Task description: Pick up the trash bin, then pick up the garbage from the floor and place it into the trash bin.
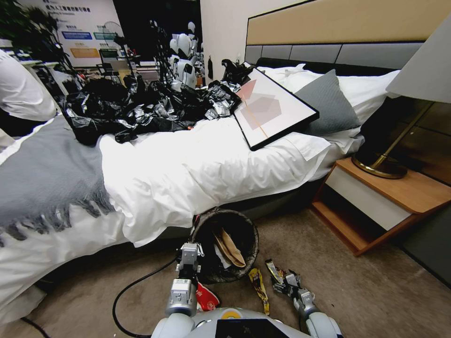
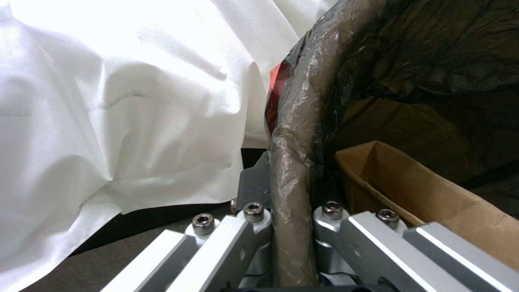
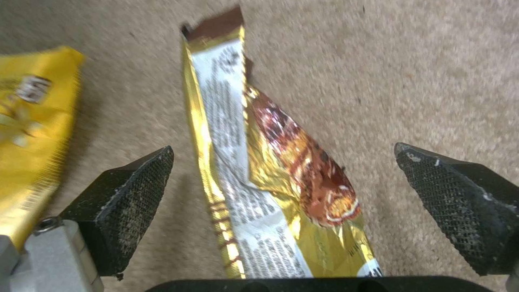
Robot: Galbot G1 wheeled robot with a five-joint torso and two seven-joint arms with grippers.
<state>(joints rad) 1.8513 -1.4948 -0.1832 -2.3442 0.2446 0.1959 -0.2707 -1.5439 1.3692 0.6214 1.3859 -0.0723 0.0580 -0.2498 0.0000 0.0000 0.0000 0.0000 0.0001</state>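
The trash bin [image 1: 244, 225], lined with a black bag, is held up off the floor beside the bed, and a brown paper bag [image 1: 230, 248] lies inside it. My left gripper [image 1: 189, 256] is shut on the bin's left rim [image 2: 292, 170], one finger on each side of the wall; the brown bag [image 2: 432, 198] shows just inside. My right gripper [image 1: 287, 281] hangs open low over the carpet, its pads [image 3: 129, 198] either side of a gold foil wrapper [image 3: 270, 174] without touching it. A yellow wrapper [image 1: 258, 287] and a red-and-white packet [image 1: 206, 298] lie between the arms.
The bed's white sheet [image 1: 188, 173] overhangs right behind the bin. A heap of black plastic bags [image 1: 141, 108] and a framed picture [image 1: 272, 110] lie on the bed. A wooden nightstand [image 1: 390, 202] with a lamp stands to the right. A black cable [image 1: 136, 286] crosses the carpet at left.
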